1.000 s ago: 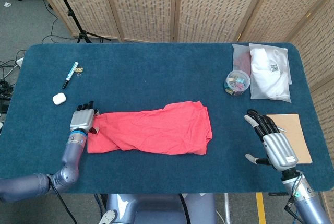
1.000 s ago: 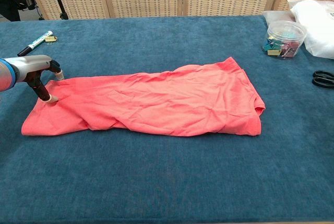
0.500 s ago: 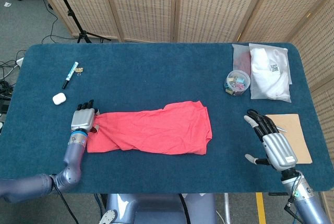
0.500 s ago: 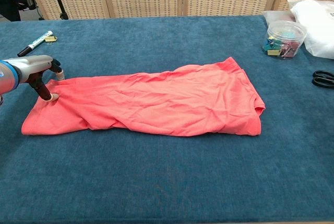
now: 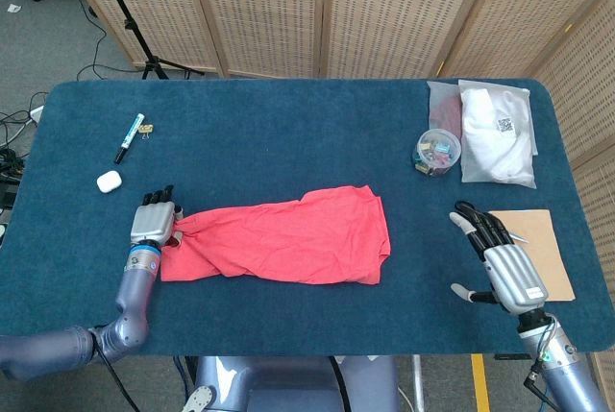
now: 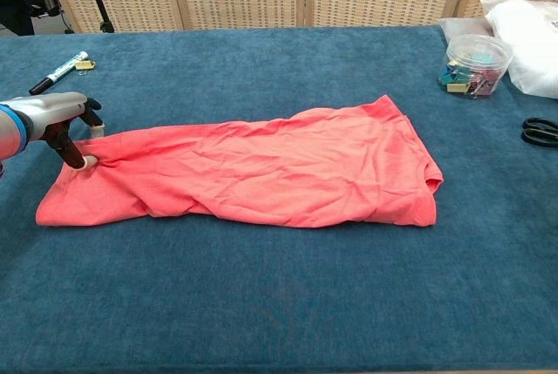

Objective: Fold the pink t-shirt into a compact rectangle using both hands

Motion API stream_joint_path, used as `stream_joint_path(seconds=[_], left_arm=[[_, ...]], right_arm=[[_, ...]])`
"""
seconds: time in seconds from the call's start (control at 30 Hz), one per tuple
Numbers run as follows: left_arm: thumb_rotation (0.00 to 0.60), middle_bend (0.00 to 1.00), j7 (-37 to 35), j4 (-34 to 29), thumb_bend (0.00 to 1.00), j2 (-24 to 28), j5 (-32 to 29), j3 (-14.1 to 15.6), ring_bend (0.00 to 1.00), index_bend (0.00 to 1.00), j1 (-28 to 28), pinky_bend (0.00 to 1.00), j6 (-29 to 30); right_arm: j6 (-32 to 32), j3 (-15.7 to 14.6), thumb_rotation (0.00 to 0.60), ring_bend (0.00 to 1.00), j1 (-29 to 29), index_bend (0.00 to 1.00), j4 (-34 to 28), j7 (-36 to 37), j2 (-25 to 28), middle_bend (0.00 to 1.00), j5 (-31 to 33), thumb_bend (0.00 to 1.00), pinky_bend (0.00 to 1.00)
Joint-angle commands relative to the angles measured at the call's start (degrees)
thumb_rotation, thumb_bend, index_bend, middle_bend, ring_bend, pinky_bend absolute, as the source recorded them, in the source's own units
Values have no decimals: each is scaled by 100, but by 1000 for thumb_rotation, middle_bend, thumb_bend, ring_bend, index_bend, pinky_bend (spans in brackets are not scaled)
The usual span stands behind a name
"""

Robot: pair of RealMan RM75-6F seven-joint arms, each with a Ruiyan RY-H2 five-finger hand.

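Observation:
The pink t-shirt [image 5: 288, 237] lies flat on the blue table [image 5: 288, 133] as a long band running left to right, also seen in the chest view as the pink t-shirt [image 6: 261, 173]. My left hand [image 5: 153, 220] is at its left end. In the chest view the left hand [image 6: 52, 121] pinches the shirt's upper left edge, and the cloth is bunched at the fingertips [image 6: 85, 161]. My right hand [image 5: 502, 258] rests to the right of the shirt, fingers spread, holding nothing, well apart from the cloth.
A marker [image 5: 129, 137] and a white earbud case [image 5: 110, 181] lie at the far left. A tub of clips [image 5: 437, 151] and a white plastic bag [image 5: 496, 133] sit at the back right. A brown card [image 5: 543, 239] lies beside my right hand.
My left hand has closed its grip on the shirt's upper left edge, bunching the cloth there. The right hand has not moved.

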Motion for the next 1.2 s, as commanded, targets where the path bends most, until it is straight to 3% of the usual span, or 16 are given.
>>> stream_joint_path(seconds=[0.03, 0.37, 0.77, 1.2], left_arm=[[600, 0, -47, -46, 418, -21, 105, -6, 0, 813, 43, 0, 52], [600, 0, 34, -84, 434, -5, 202, -77, 0, 818, 61, 0, 128], [600, 0, 176, -199, 434, 487, 170, 31, 0, 819, 159, 0, -69], [600, 0, -177, 787, 435, 1162, -9, 266, 0, 825, 460, 0, -964]], right_arm=[[-3, -2, 600, 0, 1, 0, -5, 3, 1, 0, -6, 0, 0], [-11, 2, 600, 0, -1, 0, -7, 29, 11, 0, -2, 0, 0], [13, 0, 600, 0, -13, 0, -24, 73, 38, 0, -34, 0, 0], [-13, -18, 600, 0, -8, 0, -42, 42, 31, 0, -58, 0, 0]])
